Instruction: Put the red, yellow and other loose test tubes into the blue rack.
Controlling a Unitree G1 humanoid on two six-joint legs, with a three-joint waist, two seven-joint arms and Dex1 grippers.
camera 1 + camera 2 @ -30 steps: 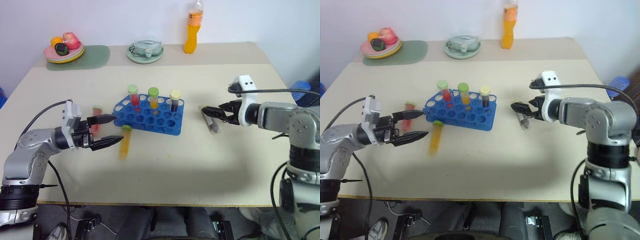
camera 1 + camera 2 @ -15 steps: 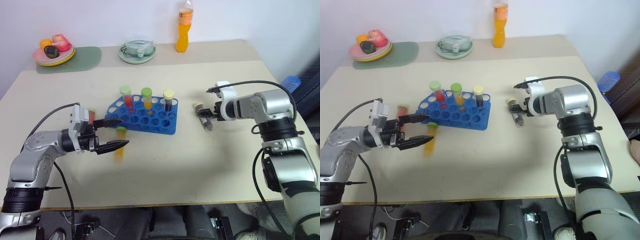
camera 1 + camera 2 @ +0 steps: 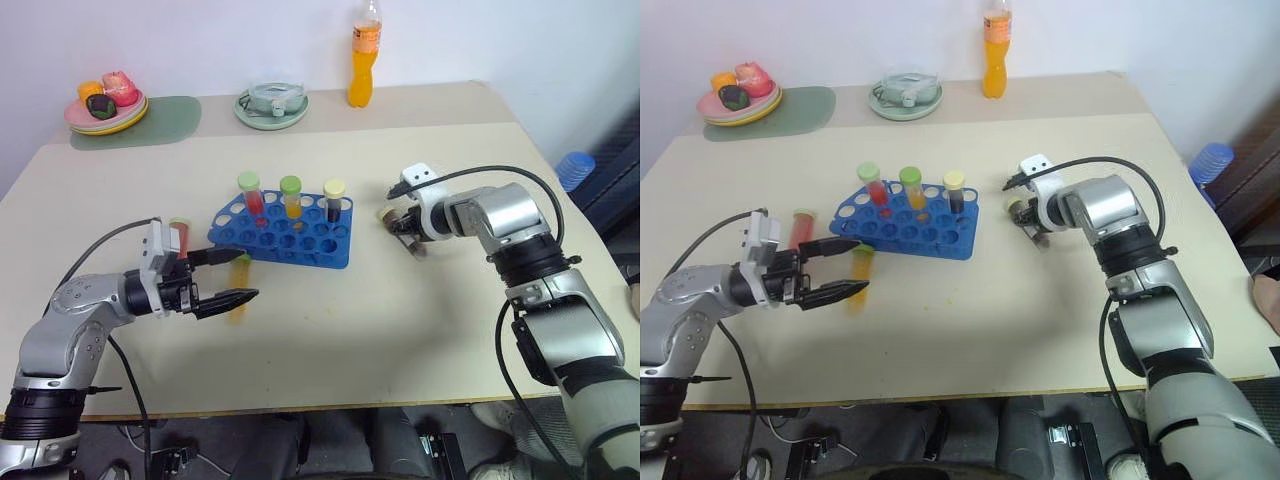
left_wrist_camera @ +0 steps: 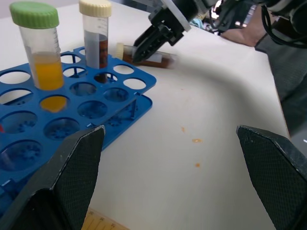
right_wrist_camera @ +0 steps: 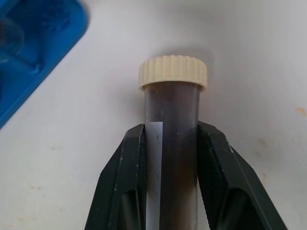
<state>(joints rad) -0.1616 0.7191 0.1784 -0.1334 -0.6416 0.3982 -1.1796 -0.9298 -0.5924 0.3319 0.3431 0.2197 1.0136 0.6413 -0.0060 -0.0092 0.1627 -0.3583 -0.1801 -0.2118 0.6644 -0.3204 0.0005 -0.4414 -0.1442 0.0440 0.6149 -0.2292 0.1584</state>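
Observation:
The blue rack [image 3: 285,238] stands mid-table with three capped test tubes upright in its back row: red [image 3: 250,196], yellow-orange [image 3: 291,200] and dark [image 3: 333,203]. To its right my right gripper [image 5: 171,132] is shut on a loose dark test tube with a cream cap [image 5: 171,100] that lies on the table. My left gripper [image 3: 238,277] stands open left of the rack. A loose yellow test tube [image 3: 856,268] lies at its fingertips, contact unclear. A loose red test tube [image 3: 800,225] lies behind that gripper.
Along the table's far edge stand a tall orange drink bottle [image 3: 363,55], a pale bowl [image 3: 271,105] and a plate of fruit [image 3: 104,102] on a green mat. A blue object [image 3: 575,166] sits off the table's right side.
My right gripper has come down onto the dark tube lying on the table and shut on it. The left gripper stays open beside the rack. The camera view has shifted.

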